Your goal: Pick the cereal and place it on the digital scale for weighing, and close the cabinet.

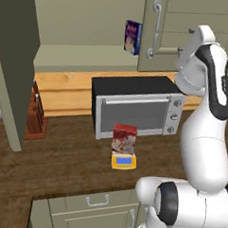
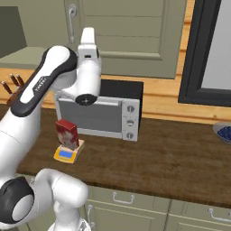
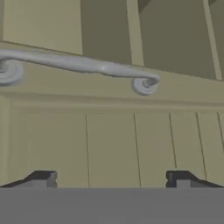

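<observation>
The red cereal box (image 1: 124, 138) (image 2: 66, 133) stands upright on the small yellow digital scale (image 1: 124, 162) (image 2: 66, 155), on the wooden counter in front of the microwave. My gripper (image 3: 111, 179) (image 1: 178, 52) (image 2: 88, 31) is raised to the olive-green wall cabinet, open with nothing between its fingers. It faces the right door (image 3: 113, 140) (image 1: 196, 25) (image 2: 131, 36), just beside the door's silver bar handle (image 3: 78, 64) (image 1: 156, 28), without touching it. The left door (image 1: 14, 68) is swung wide open.
A slim blue box (image 1: 132, 37) stands on the cabinet shelf. The microwave (image 1: 135, 107) (image 2: 101, 113) sits behind the scale. A knife block (image 1: 35, 114) is at the counter's left, and a bowl (image 2: 223, 131) at its far right under a dark-framed window (image 2: 198, 49).
</observation>
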Controlling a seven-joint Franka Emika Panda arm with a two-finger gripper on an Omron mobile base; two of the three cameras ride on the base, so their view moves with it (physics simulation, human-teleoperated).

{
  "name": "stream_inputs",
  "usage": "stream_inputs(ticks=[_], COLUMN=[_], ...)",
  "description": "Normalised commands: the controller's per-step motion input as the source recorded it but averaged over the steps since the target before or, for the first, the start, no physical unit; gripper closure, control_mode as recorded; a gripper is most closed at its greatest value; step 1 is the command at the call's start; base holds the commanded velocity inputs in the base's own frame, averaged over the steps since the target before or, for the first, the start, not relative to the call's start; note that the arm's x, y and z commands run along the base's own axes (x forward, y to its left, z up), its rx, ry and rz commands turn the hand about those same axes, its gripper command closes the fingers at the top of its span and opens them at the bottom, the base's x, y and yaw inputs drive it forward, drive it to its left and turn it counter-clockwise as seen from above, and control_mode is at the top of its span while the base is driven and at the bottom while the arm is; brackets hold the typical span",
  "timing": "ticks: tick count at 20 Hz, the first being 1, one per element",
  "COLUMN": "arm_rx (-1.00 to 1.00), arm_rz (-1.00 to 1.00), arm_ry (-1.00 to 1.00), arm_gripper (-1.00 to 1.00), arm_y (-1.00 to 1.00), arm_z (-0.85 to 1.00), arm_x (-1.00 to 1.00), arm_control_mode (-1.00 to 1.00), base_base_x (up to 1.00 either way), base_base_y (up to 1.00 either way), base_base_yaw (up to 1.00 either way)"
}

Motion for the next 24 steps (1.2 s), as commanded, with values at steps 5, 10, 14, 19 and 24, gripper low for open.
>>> stream_inputs(ticks=[5, 10, 14, 19, 24], arm_rx=[0.0, -0.09, -0.28, -0.17, -0.04], arm_rz=[0.0, 0.02, 0.01, 0.03, 0.0], arm_ry=[0.06, 0.08, -0.09, -0.06, 0.0], arm_gripper=[-1.0, -1.0, -1.0, -1.0, -1.0], arm_y=[0.23, 0.45, 0.86, 1.0, 1.0], arm_z=[0.22, 0.36, 0.05, 0.0, -0.24], arm_x=[-1.0, -1.0, -1.0, -0.91, -0.3], arm_control_mode=[-1.0, -1.0, -1.0, -1.0, -1.0], base_base_x=[0.0, 0.0, 0.0, 0.0, 0.0], base_base_y=[0.0, 0.0, 0.0, 0.0, 0.0], base_base_yaw=[0.0, 0.0, 0.0, 0.0, 0.0])
